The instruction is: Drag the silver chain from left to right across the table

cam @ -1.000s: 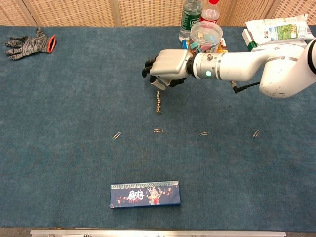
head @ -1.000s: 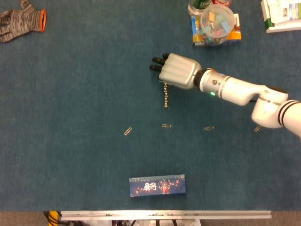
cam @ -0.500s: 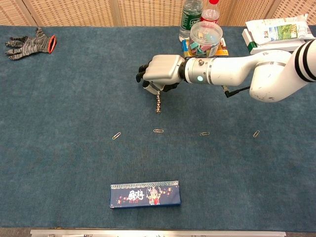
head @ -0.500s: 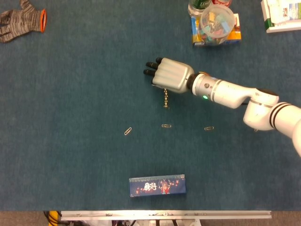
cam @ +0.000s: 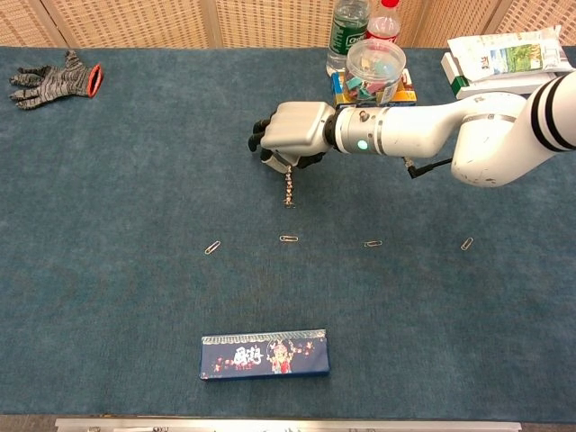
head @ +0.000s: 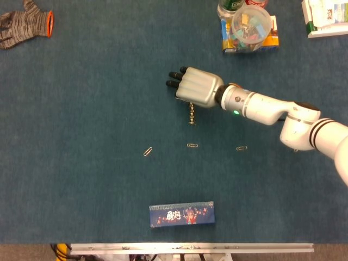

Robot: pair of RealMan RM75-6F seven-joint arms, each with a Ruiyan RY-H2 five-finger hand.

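Grey knitted glove with orange cuff [head: 24,24] far left on the blue carpeted counter [head: 81,136]; four small steel paperclips in a row across the middle, and dark blue printed rectangular box [head: 181,213] lower down near the front edge. Mid-counter, short silver bead chain [head: 192,115] lies flat on the counter, sticking out from under the right hand [head: 194,87], fingers curled down gripping its top. Clear plastic tub of coloured clips [head: 249,24] sits back right; left hand out of sight.
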